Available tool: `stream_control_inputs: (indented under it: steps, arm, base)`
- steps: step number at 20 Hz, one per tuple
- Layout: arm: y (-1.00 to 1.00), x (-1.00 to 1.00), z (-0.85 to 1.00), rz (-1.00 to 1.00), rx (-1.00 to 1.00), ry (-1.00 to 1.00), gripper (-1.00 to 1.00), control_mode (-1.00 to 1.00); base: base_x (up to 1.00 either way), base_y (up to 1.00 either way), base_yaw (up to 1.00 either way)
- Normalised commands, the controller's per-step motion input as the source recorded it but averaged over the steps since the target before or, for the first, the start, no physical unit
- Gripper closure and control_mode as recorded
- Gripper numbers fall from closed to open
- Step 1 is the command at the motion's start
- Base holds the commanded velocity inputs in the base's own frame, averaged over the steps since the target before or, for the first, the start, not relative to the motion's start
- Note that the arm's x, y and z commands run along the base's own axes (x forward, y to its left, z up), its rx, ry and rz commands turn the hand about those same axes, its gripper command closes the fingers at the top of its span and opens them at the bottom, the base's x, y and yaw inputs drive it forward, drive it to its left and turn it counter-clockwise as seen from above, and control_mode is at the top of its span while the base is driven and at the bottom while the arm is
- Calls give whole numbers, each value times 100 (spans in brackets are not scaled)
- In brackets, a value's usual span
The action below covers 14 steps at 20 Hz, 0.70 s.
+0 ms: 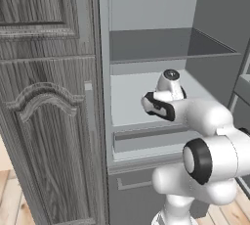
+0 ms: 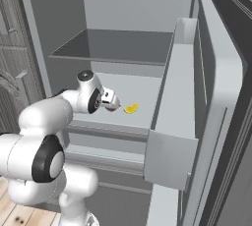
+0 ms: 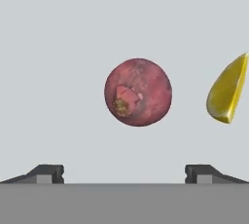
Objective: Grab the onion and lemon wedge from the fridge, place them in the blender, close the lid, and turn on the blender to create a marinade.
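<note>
- Early going: the fridge (image 2: 216, 87) stands open, nothing picked yet; blending, lid and switch all remain.
- The gripper (image 3: 124, 173) hangs over the onion (image 3: 138, 92), jaws spread wide, empty.
- One onion, one lemon wedge (image 3: 226, 91) just beside it (both on the fridge shelf).

You've got a glossy white arm (image 1: 210, 136) of fat rounded segments, with black rings at the joints and a black disc cap on the wrist. Gripper (image 3: 124, 174) has two small dark grey wedge fingertips (image 3: 46, 173).
</note>
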Motion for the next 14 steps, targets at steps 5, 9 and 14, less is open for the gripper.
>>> stream_control_inputs:
  steps: [5, 9, 14]
  arm:
    - [0, 28, -23, 0, 0, 0, -100, -100]
    - [0, 27, -26, 0, 0, 0, -100, -100]
    - [-3, 28, -15, -1, 0, 0, -100, -100]
  base:
    - [0, 0, 0]
    - [0, 0, 0]
    - [0, 0, 0]
